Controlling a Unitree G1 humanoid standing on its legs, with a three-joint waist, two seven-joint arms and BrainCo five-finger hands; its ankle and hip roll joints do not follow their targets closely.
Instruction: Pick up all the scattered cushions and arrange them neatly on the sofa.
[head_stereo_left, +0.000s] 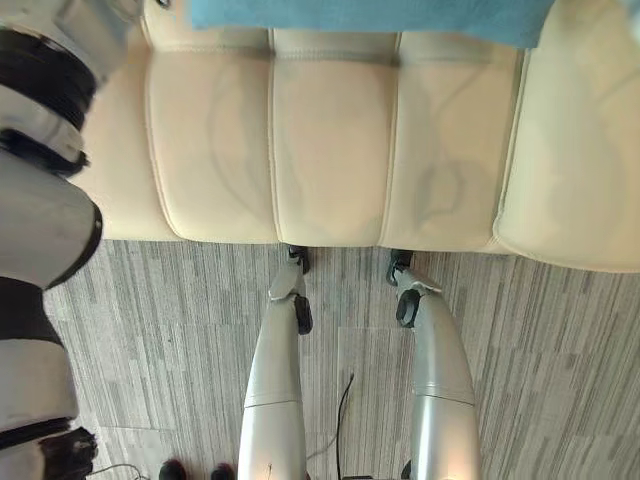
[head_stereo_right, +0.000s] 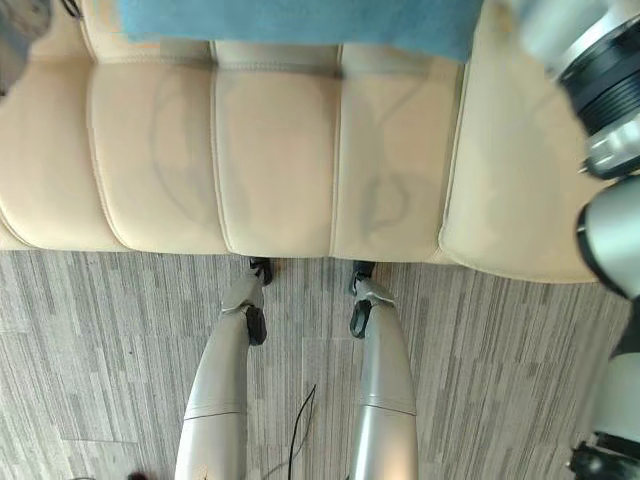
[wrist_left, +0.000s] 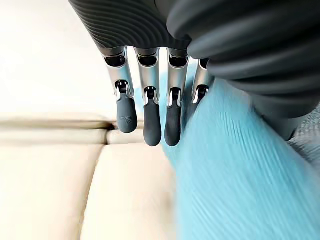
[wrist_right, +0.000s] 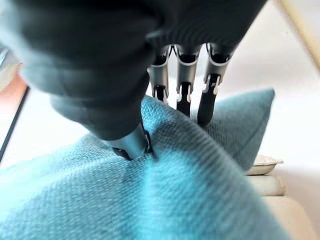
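Right wrist view: you see the right hand pressed on the blue cushion, thumb dug into a raised fold of the fabric and fingers reaching over the other side, so the hand pinches the cloth.
Left wrist view: your left hand has its fingers straight, still closed on the blue cushion.
Cushion: you hold it with both hands above the far edge of the cream sofa, near the backrest, spanning the middle seat segments.
Sofa: its seat shows at least four padded segments, with a wider armrest at the right.
Floor: grey striped carpet lies near you, in front of the sofa.
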